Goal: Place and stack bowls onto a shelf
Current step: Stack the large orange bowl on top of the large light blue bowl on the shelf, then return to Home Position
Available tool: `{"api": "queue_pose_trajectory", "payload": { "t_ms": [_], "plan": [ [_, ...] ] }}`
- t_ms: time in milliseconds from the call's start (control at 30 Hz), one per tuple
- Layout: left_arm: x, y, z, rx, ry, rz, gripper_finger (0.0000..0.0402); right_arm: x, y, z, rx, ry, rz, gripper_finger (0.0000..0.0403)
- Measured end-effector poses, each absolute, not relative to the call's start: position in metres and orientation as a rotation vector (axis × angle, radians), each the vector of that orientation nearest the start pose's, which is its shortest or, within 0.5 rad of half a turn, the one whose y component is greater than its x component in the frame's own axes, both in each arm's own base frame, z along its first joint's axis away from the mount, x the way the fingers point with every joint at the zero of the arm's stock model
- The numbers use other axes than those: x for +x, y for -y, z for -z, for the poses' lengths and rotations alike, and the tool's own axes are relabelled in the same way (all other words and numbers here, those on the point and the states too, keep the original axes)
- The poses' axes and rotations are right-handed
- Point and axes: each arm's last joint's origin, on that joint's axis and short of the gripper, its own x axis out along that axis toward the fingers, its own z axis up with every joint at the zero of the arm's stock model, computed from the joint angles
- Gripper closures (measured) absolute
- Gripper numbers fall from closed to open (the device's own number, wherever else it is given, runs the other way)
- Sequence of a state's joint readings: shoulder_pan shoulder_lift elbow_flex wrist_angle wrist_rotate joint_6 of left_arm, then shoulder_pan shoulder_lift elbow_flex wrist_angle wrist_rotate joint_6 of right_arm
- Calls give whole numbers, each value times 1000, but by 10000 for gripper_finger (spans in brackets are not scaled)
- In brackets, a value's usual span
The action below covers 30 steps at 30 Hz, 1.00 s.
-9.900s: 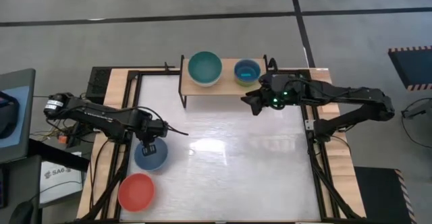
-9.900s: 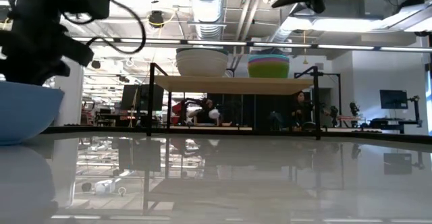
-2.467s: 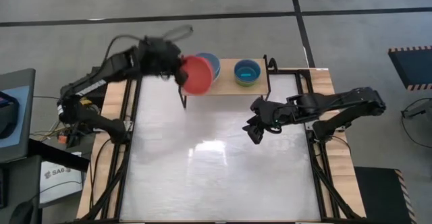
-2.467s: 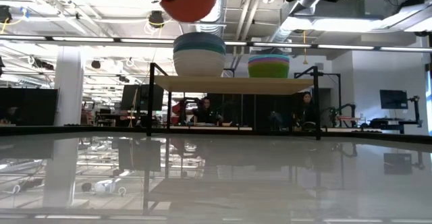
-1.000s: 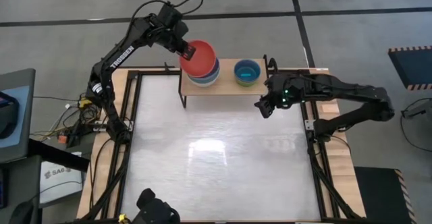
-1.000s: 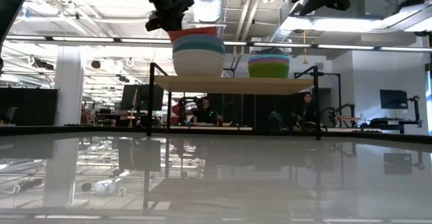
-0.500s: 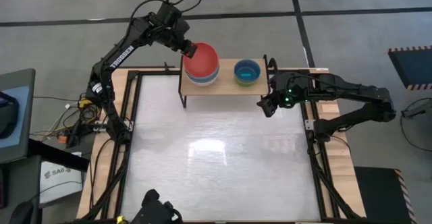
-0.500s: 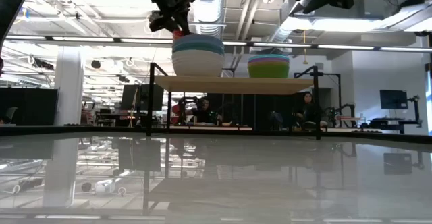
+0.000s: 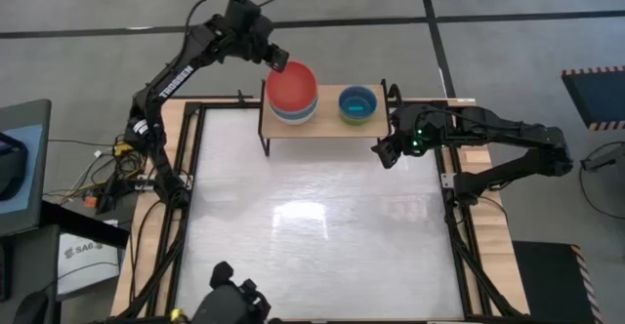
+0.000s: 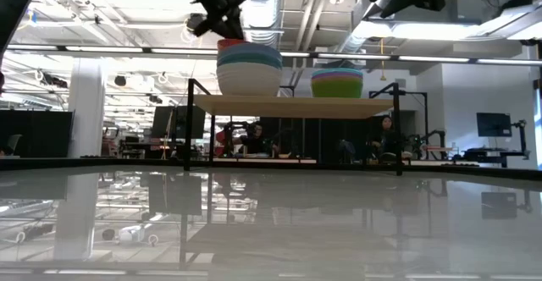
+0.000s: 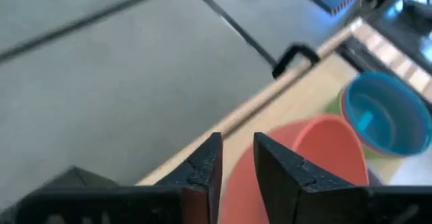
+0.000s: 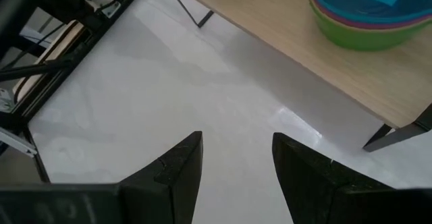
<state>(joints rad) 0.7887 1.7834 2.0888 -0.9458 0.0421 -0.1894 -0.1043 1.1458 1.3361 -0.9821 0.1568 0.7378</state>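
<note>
The red-orange bowl point(image 9: 292, 86) sits nested on top of the larger stack point(image 10: 249, 68), which stands on the left part of the shelf point(image 9: 330, 120). The smaller stack, cyan on top point(image 9: 357, 103), stands on the shelf's right part. My left gripper point(image 9: 277, 61) hovers just above the red-orange bowl's far-left rim point(image 11: 233, 183), open with a narrow gap point(image 11: 237, 158), and appears clear of it in the low view point(image 10: 223, 14). My right gripper point(image 9: 385, 154) is open point(image 12: 236, 158) over the table, near the shelf's right front leg.
The white tabletop point(image 9: 312, 236) lies in front of the shelf. The shelf's black legs point(image 9: 266, 144) stand on the table's far part. A dark shape point(image 9: 229, 304) shows at the table's near edge. People sit in the room beyond point(image 10: 385, 137).
The red-orange bowl, tilted on the larger stack a second ago, has settled deeper into it but still tilts a little. My left gripper has come off the bowl's rim and moved up and toward the far side. My right arm has barely shifted.
</note>
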Motion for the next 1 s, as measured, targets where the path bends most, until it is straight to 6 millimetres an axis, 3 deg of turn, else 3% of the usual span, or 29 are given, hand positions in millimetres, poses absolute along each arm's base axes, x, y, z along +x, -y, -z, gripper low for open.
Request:
{"api": "queue_pose_trajectory", "payload": {
  "t_ms": [367,633,767,1000],
  "plan": [
    [285,-265,-404,-447,-665,-742,351,206,27,-381,684,-648,561,196],
    [277,-259,-431,-393,-520,-719,351,206,27,-381,704,-642,570,196],
    [281,-242,-439,-364,-513,-605,352,206,27,-381,697,-630,592,196],
    [316,-185,-432,-203,-659,-491,352,207,24,-381,690,-607,629,196]
  ]
}}
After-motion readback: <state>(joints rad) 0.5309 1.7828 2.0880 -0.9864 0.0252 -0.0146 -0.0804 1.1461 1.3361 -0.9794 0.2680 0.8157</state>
